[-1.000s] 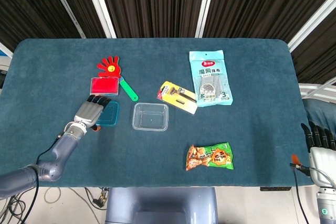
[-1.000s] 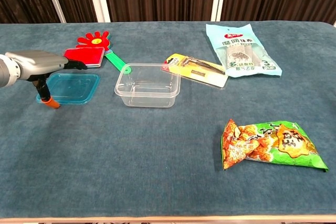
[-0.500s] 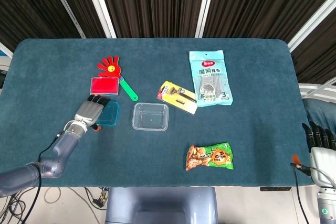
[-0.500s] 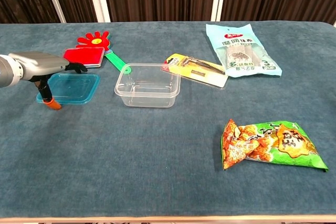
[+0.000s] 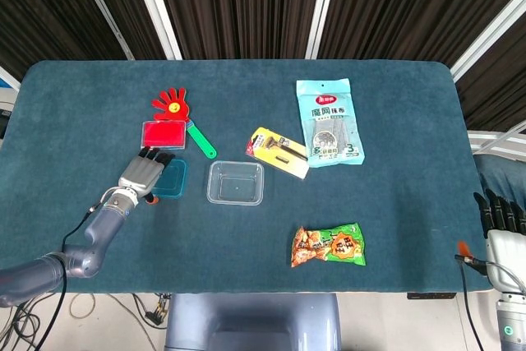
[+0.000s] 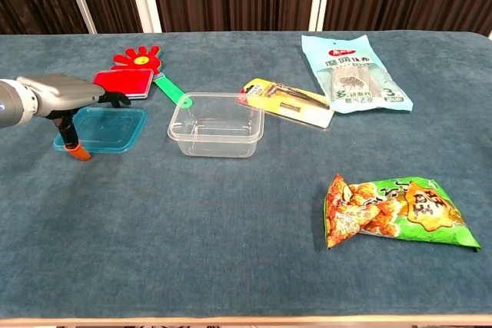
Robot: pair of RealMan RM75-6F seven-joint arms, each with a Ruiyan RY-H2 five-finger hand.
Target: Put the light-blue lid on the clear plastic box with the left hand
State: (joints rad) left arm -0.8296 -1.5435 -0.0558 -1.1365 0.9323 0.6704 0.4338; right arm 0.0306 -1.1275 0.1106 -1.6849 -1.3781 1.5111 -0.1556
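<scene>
The light-blue lid (image 5: pixel 173 178) (image 6: pixel 108 129) lies flat on the table, left of the clear plastic box (image 5: pixel 236 182) (image 6: pixel 217 124), which stands upright with nothing in it. My left hand (image 5: pixel 142 173) (image 6: pixel 64 92) hovers over the lid's left part, palm down, fingers stretched forward and thumb pointing down at the lid's left edge; it holds nothing. My right hand (image 5: pixel 501 218) hangs off the table's right edge, fingers apart, holding nothing.
A red hand-shaped clapper with green handle (image 5: pixel 182 119) and a red card (image 5: pixel 164 134) lie just behind the lid. A yellow razor pack (image 5: pixel 279 152), a light-blue wipe packet (image 5: pixel 329 122) and a snack bag (image 5: pixel 329 246) lie right of the box.
My left hand has shifted very slightly toward the lid. The lid and box have not moved.
</scene>
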